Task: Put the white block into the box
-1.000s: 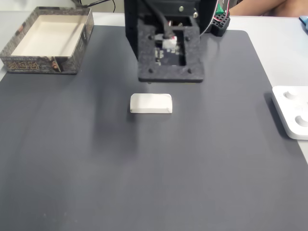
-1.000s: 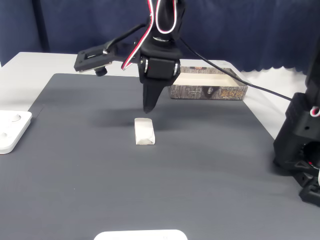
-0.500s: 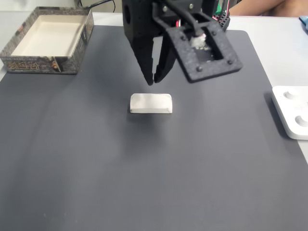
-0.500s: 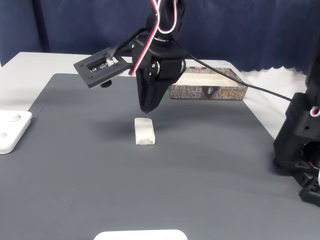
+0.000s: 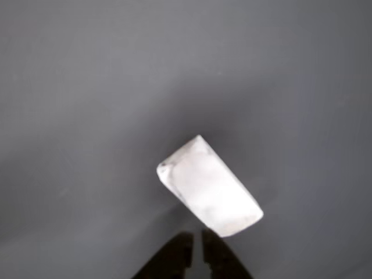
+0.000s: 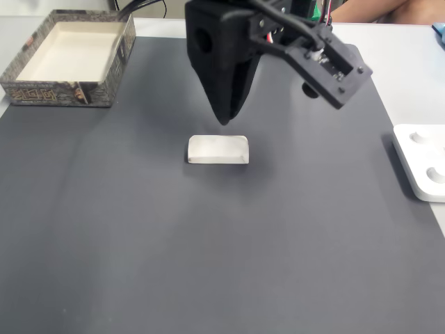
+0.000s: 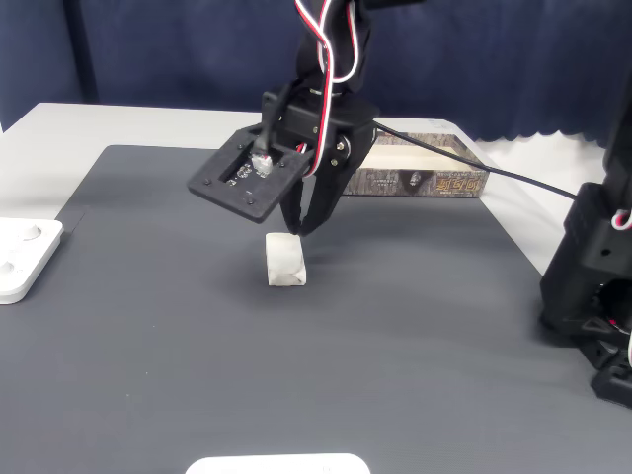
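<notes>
Other view: white block (image 5: 209, 187) lies diagonally on the dark grey mat (image 5: 87, 87); two dark claw (image 5: 196, 250) tips at the bottom edge, nearly together with a thin gap, just short of the block and not touching it. A fixed view: claw (image 6: 223, 120) points down, tips close together, empty, just behind the block (image 6: 218, 149); box (image 6: 42, 87) at the mat's far left corner, patterned sides, no readable writing; flat white device (image 6: 423, 161) at right. Another fixed view: claw (image 7: 301, 229) above the block (image 7: 284, 262); box (image 7: 425, 181) behind; print on its side illegible.
</notes>
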`<state>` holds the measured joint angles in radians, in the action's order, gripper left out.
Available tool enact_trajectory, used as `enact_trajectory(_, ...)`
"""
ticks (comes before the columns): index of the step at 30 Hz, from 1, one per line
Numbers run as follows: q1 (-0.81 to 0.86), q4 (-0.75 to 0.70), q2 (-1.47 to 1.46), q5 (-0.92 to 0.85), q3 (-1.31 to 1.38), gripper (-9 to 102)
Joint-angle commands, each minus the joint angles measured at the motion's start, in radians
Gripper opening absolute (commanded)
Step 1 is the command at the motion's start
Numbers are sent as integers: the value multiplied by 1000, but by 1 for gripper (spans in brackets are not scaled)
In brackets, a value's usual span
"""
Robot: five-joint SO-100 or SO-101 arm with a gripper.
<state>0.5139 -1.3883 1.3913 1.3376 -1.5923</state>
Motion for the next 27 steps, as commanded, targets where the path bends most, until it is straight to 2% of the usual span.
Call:
enact_trajectory(1,31,-9,57,28,74,-2)
enact_trajectory(6,40,-9,54,250,94,-2)
enact_trajectory(21,49,-15,48,624,117,-1)
enact_trajectory(27,55,-15,34,658,123,-1)
